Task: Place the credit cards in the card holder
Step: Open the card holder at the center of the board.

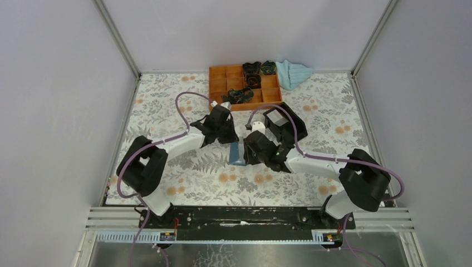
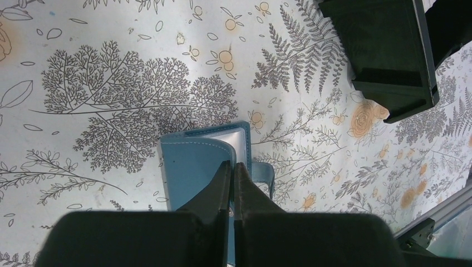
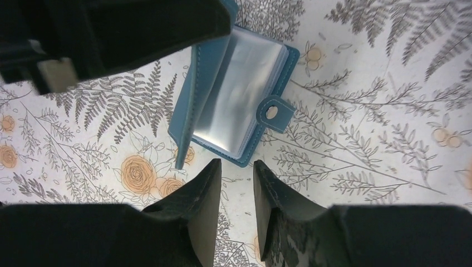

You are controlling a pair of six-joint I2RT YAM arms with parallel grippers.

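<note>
The teal-blue card holder (image 1: 236,153) lies open on the floral table between the two arms. My left gripper (image 2: 234,166) is shut on its front cover (image 2: 192,167) and holds the cover raised. In the right wrist view the holder (image 3: 239,105) shows clear plastic sleeves and a snap tab (image 3: 273,111), with the cover standing on edge under the left gripper. My right gripper (image 3: 236,164) is open and empty, just in front of the holder's near edge, not touching it. It sits right of the holder in the top view (image 1: 251,151). No credit card shows in any view.
A black box with a pale inside (image 1: 286,127) lies open just behind the right gripper and also shows in the left wrist view (image 2: 389,50). An orange compartment tray (image 1: 222,83) with dark items stands at the back, next to a light blue cloth (image 1: 292,72).
</note>
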